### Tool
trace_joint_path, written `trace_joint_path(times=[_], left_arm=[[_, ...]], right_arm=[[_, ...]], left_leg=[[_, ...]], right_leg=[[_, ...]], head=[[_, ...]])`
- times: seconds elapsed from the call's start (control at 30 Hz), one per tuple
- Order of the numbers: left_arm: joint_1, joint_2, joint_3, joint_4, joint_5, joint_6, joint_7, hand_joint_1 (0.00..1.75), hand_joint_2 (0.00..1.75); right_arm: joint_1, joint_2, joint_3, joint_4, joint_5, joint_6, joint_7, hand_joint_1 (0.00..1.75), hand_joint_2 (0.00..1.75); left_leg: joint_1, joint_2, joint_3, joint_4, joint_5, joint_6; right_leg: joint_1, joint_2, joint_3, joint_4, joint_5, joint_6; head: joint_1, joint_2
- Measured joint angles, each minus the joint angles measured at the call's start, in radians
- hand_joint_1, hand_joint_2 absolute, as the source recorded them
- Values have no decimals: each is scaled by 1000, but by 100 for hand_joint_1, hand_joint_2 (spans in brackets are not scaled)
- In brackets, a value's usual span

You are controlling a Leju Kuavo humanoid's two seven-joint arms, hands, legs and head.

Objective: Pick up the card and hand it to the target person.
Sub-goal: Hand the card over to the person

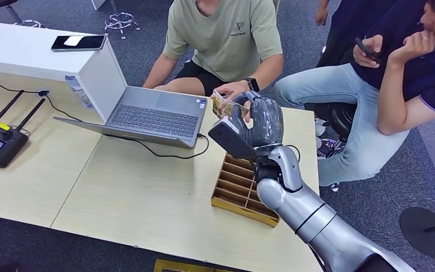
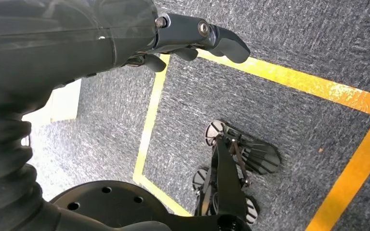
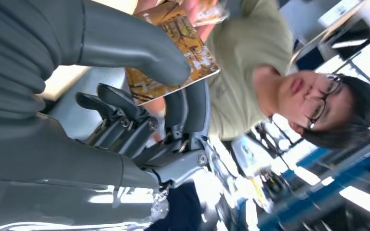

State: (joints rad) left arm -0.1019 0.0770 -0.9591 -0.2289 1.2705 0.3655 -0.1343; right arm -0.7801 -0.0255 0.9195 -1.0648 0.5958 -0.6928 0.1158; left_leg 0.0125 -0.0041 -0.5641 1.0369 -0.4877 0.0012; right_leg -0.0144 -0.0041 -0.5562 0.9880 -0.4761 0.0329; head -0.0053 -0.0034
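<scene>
Card (image 3: 183, 53) partly hidden under right hand (image 1: 259, 122) thumb

A light wooden surface (image 1: 136, 192) is set on dark grey carpet (image 1: 385, 198). A white cabinet (image 1: 28, 54) is placed beside it. Yellow floor lines (image 2: 318, 86) are marked on the carpet.

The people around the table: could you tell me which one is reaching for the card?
The person in the olive T-shirt, whose hand meets the card in the right hand; the other holds a phone.
</scene>
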Motion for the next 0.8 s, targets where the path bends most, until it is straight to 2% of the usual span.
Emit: trace_joint_path(times=[0.13, 0.27, 0.4, 0.47, 0.6, 0.73, 0.8], left_arm=[[-1, -1, -13, 0, -11, 1, 7, 0, 175], [-3, -1, -20, 0, -13, 1, 11, 0, 175], [-3, -1, -28, 0, -14, 1, 12, 0, 175], [-3, -1, -33, 0, -16, 1, 7, 0, 175], [-3, -1, -40, 0, -17, 1, -9, 0, 0], [-3, -1, -43, 0, -9, 2, -9, 0, 0], [-3, -1, -43, 0, -4, 2, -9, 0, 0]], right_arm=[[-1, 26, -70, 82, 176, -3, -44, 175, 175], [1, 52, -130, 130, 242, -4, -57, 175, 175], [7, 71, -167, 159, 259, -4, -62, 0, 175], [9, 76, -178, 167, 262, -4, -62, 0, 175], [14, 83, -188, 178, 270, -4, -54, 0, 175], [15, 85, -191, 187, 262, -4, -47, 0, 175], [19, 87, -192, 187, 213, -4, -57, 0, 175]], left_leg=[[0, 0, 0, 0, 0, 0], [0, 0, 0, 0, 0, 0], [0, 0, 0, 0, 0, 0], [0, 0, 0, 0, 0, 0], [0, 0, 0, 0, 0, 0], [0, 0, 0, 0, 0, 0], [0, 0, 0, 0, 0, 0]], right_leg=[[0, 0, 0, 0, 0, 0], [0, 0, 0, 0, 0, 0], [0, 0, 0, 0, 0, 0], [0, 0, 0, 0, 0, 0], [0, 0, 0, 0, 0, 0], [0, 0, 0, 0, 0, 0], [0, 0, 0, 0, 0, 0]], head=[[0, 0], [0, 0], [0, 0], [0, 0], [0, 0], [0, 0], [0, 0]])
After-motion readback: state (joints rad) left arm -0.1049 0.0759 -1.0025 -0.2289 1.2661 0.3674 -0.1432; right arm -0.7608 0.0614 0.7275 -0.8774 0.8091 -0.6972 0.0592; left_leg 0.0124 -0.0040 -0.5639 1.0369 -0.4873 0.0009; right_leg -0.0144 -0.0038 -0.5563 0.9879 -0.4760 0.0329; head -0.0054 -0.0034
